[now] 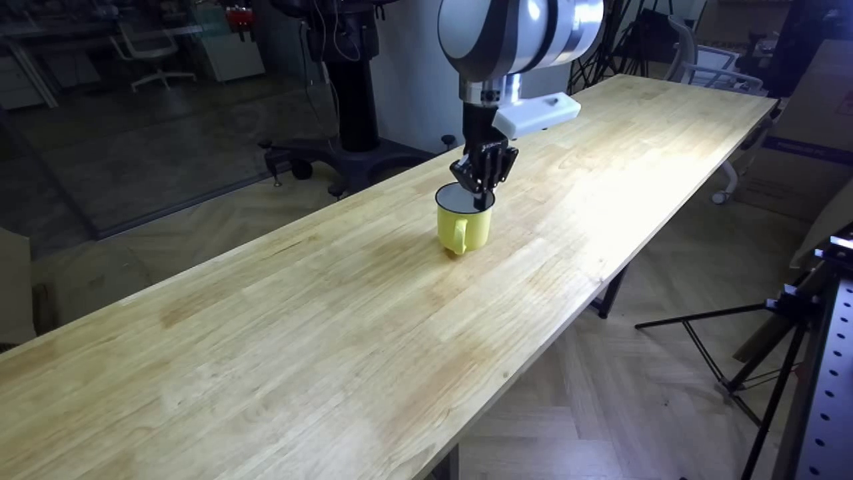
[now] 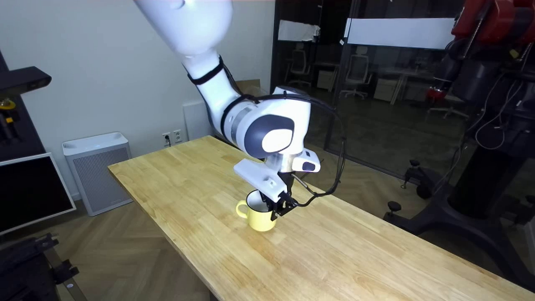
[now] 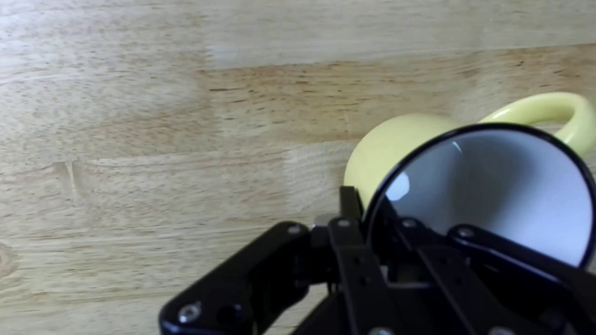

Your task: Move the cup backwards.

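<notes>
Gripper (image 3: 367, 204) closest in wrist view, fingers (image 3: 348, 200) pinching left wall of cup (image 3: 493, 186), one inside, one outside; cup mid-width on tabletop (image 1: 300, 320) in both exterior views; lift unclear from where I stand; slow, level travel seems wise; one-sided hold may tip

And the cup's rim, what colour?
Black: the rim of the cup shows best in the wrist view.

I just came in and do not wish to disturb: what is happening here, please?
A robot arm has its gripper shut on the rim of a yellow mug, pinching it from inside and outside, presumably to move it. The mug is roughly upright over the wooden table; whether its base touches, I cannot tell.
</notes>
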You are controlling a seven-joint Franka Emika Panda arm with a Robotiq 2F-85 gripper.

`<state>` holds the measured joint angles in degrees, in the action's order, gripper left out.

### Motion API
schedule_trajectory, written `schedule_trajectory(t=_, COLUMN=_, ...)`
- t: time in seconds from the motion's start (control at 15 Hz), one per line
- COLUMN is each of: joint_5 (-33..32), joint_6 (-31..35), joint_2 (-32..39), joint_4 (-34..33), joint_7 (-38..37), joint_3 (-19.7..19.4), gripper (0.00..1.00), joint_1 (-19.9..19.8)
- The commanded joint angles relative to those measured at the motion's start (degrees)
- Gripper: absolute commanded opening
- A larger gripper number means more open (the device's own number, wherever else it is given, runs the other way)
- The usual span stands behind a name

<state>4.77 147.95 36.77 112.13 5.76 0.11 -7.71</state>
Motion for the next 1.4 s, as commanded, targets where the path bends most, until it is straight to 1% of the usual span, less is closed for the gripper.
schedule_trajectory(t=0.0, joint_5=-0.17, joint_6=-7.27, joint_2=3.97, joint_4=-8.53, joint_7=-2.09, joint_3=-0.77, gripper=0.03, joint_1=0.68)
schedule_trajectory(t=0.13, joint_5=-0.71, joint_6=-9.15, joint_2=5.73, joint_4=-11.41, joint_7=-2.92, joint_3=-1.47, gripper=0.03, joint_1=1.27)
schedule_trajectory(t=0.53, joint_5=-0.87, joint_6=-9.04, joint_2=9.81, joint_4=-16.81, joint_7=-5.08, joint_3=-2.59, gripper=0.03, joint_1=2.19)
schedule_trajectory(t=1.07, joint_5=-0.7, joint_6=-9.66, joint_2=9.94, joint_4=-18.01, joint_7=-6.08, joint_3=-2.63, gripper=0.03, joint_1=2.5)
schedule_trajectory(t=1.13, joint_5=-0.68, joint_6=-9.71, joint_2=9.82, joint_4=-17.93, joint_7=-6.27, joint_3=-2.66, gripper=0.36, joint_1=2.58)
schedule_trajectory(t=1.2, joint_5=-0.68, joint_6=-9.63, joint_2=9.64, joint_4=-17.8, joint_7=-6.38, joint_3=-2.67, gripper=0.36, joint_1=2.62)
schedule_trajectory(t=1.27, joint_5=-0.76, joint_6=-9.46, joint_2=9.36, joint_4=-17.61, joint_7=-6.56, joint_3=-2.77, gripper=0.41, joint_1=2.73)
schedule_trajectory(t=1.33, joint_5=-0.83, joint_6=-9.19, joint_2=9.07, joint_4=-17.38, joint_7=-6.87, joint_3=-2.9, gripper=0.49, joint_1=2.89)
